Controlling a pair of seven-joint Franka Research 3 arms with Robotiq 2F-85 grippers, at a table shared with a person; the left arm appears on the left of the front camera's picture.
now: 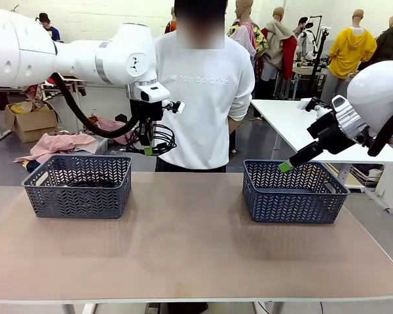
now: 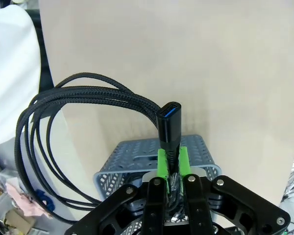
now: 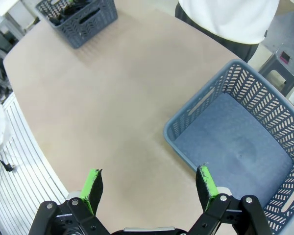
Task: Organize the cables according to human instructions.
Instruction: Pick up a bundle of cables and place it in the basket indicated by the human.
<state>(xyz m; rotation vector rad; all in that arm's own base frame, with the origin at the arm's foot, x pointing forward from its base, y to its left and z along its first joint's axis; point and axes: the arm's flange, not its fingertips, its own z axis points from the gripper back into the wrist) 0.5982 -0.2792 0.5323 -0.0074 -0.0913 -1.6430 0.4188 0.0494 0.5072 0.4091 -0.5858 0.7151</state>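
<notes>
Braided cable [image 2: 88, 98] pinched by left claw [image 2: 172, 164]; right claw [image 3: 149, 183] spread.

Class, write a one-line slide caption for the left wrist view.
Left gripper shut on a coiled black cable, held above a grey basket and the table.

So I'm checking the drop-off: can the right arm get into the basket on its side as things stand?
Probably yes. The right gripper hangs open just above the near rim of the right basket, whose inside looks bare, with nothing between them.

White arms, black hoses, black gripper [image 2: 171, 164] with green pads.
</notes>
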